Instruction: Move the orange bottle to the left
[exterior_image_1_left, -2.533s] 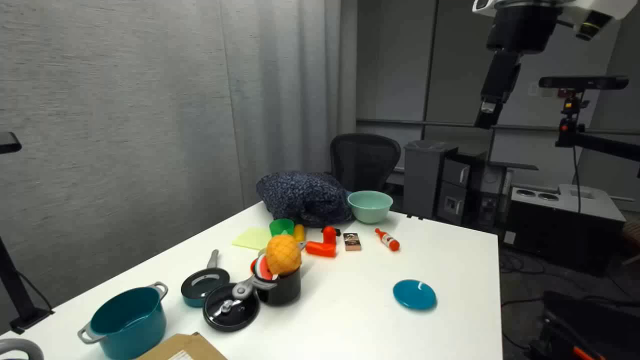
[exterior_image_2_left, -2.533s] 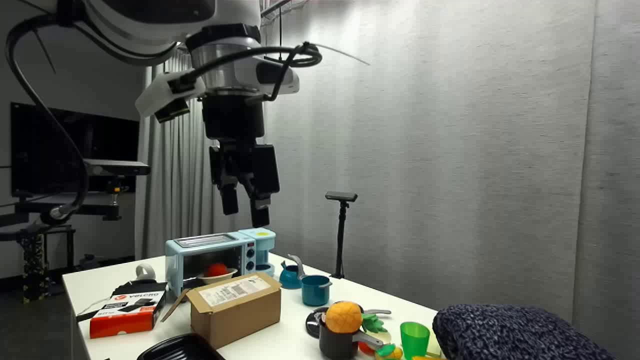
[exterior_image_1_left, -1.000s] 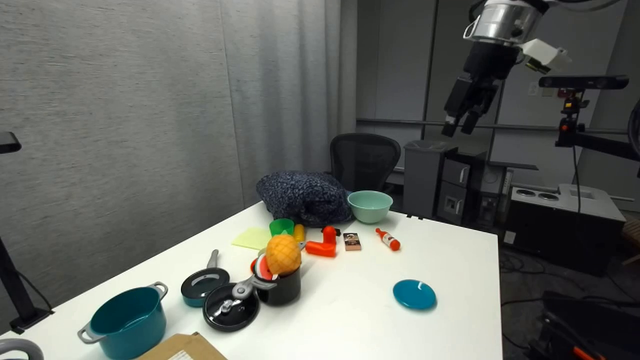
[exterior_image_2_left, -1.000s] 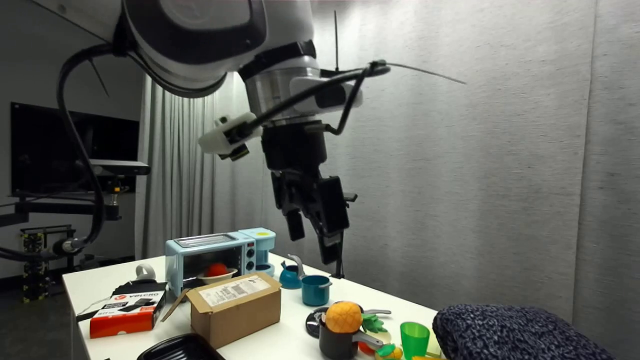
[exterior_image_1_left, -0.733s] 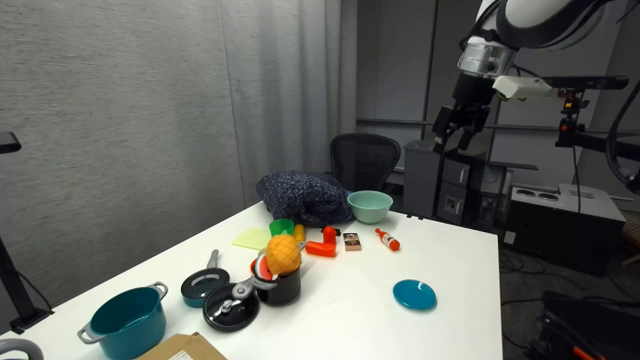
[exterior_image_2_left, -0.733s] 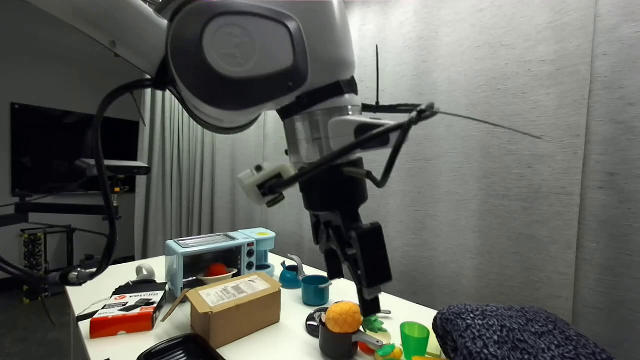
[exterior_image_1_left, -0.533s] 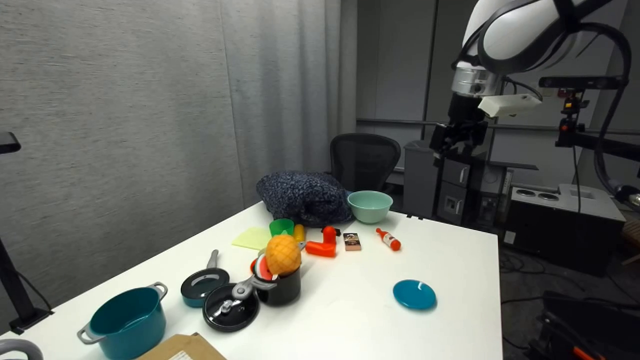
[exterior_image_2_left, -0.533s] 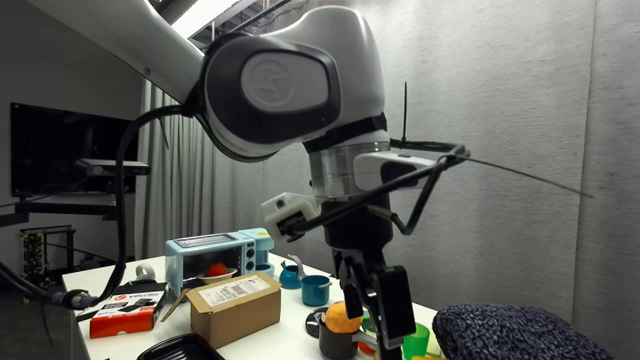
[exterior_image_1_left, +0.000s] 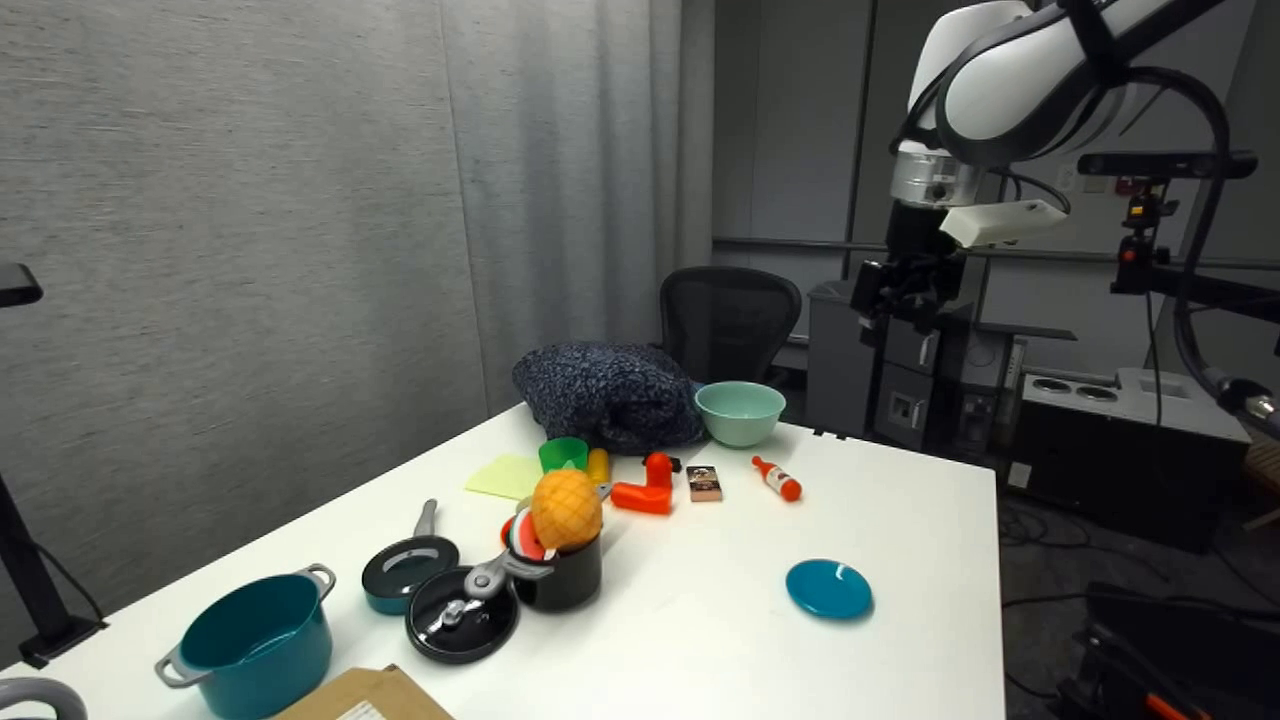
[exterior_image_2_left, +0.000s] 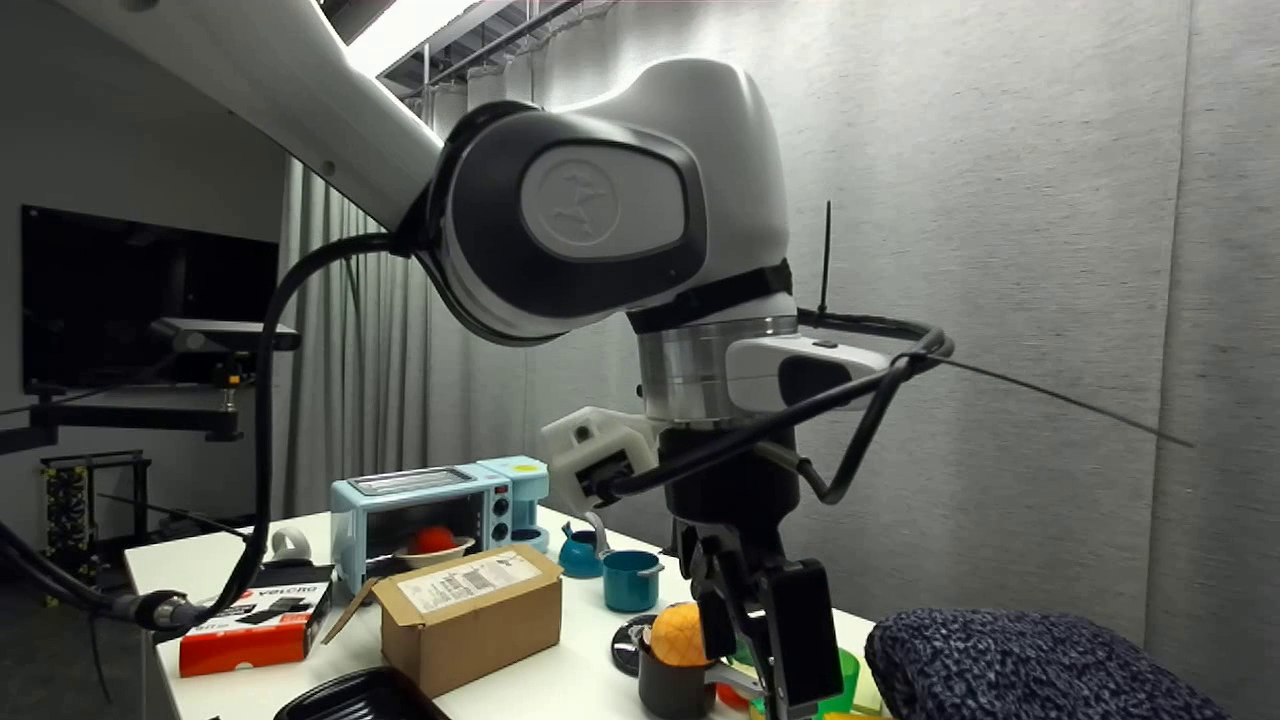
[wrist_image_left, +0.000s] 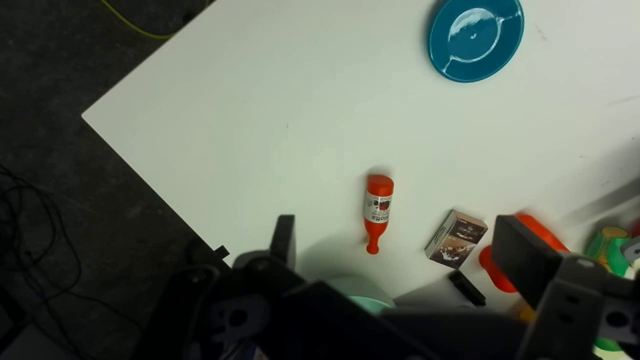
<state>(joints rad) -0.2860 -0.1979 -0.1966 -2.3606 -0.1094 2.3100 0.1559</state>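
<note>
We see the gripper above the table, its fingers wide apart with just air between them. In the wrist view, the orange bottle lies on its side, thin end toward 6 o'clock, a small box at its 4 o'clock. In both exterior views, we find the gripper lower than before. The bottle stays put.

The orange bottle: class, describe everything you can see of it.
The orange bottle is red-orange and plastic-looking, with a slim, knob-tipped neck, a broad blunt end and a white label bearing red pictures and print. It lies on its side on the white table, neck toward the pale green bowl, with the small carton beside it, not touching. Only the table touches it.
</note>
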